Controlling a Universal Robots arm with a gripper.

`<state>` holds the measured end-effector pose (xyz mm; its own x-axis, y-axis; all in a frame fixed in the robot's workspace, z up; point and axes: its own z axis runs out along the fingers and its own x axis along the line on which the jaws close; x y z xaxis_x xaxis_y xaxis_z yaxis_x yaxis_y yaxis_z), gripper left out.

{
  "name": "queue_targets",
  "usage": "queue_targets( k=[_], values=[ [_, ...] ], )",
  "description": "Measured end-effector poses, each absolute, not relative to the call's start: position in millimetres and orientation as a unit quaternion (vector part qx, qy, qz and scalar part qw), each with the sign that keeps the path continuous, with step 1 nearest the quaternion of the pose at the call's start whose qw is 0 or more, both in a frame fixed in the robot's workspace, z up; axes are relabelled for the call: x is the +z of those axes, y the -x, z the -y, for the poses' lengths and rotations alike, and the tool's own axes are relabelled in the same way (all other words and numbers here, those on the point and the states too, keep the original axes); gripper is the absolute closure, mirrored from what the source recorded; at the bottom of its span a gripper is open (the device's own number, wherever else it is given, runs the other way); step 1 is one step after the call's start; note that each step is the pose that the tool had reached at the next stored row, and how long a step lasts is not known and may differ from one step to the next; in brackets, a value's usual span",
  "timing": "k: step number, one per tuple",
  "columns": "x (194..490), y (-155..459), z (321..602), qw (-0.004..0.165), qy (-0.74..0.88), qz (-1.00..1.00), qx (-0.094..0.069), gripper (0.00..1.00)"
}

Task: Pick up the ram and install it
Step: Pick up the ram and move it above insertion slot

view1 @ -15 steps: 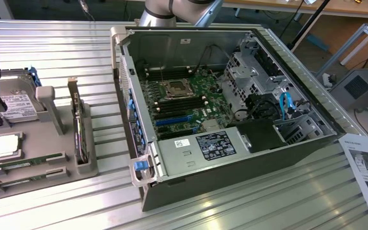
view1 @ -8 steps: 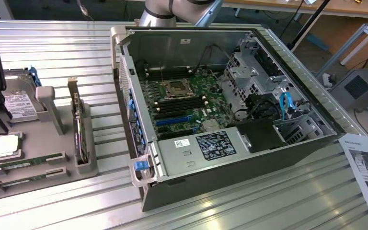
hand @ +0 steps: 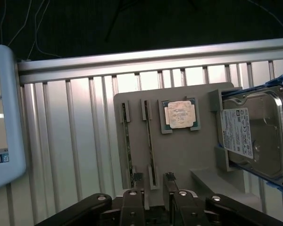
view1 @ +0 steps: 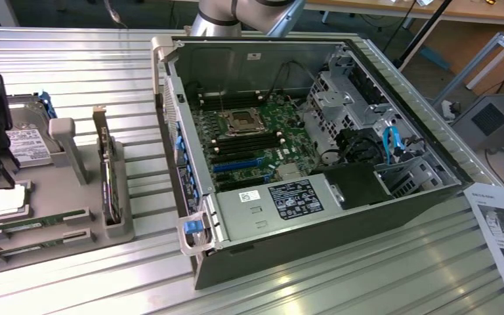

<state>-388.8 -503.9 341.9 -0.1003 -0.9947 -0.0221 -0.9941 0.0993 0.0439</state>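
The step in hand looks like the pick. The ram (hand: pixel 149 141) stands on edge in its slot in the tray (hand: pixel 179 160), not yet lifted, with a second stick (hand: pixel 127 136) in the slot just beside it.

In the exterior view the tray sits on the table (view1: pixel 77 59) at 9 o'clock from the case (view1: pixel 322 249). Both sticks lie at about 6 o'clock from the CPU (view1: pixel 7 202), and the drive (view1: pixel 24 141) is at its 12.

The jaws stand part open and hold nothing. Their fingertips (hand: pixel 137 179) hang well above the tray, apart from the ram as far as I can tell.

By my reading, the pick calls for a straight descent that keeps the ram centred between the fingertips. They should stay clear of the second stick and the slot posts, then close on the ram's flat faces. Installing has not begun: the motherboard (view1: pixel 270 125) lies open inside the case, well apart from the tray.
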Motion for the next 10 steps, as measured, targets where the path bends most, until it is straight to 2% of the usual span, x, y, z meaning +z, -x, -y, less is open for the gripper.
queue_targets(
  k=[10],
  values=[
    [333.8, 388.7, 507.8, 0.007, -0.671, 0.741, -0.024, 0.70]
  ],
)
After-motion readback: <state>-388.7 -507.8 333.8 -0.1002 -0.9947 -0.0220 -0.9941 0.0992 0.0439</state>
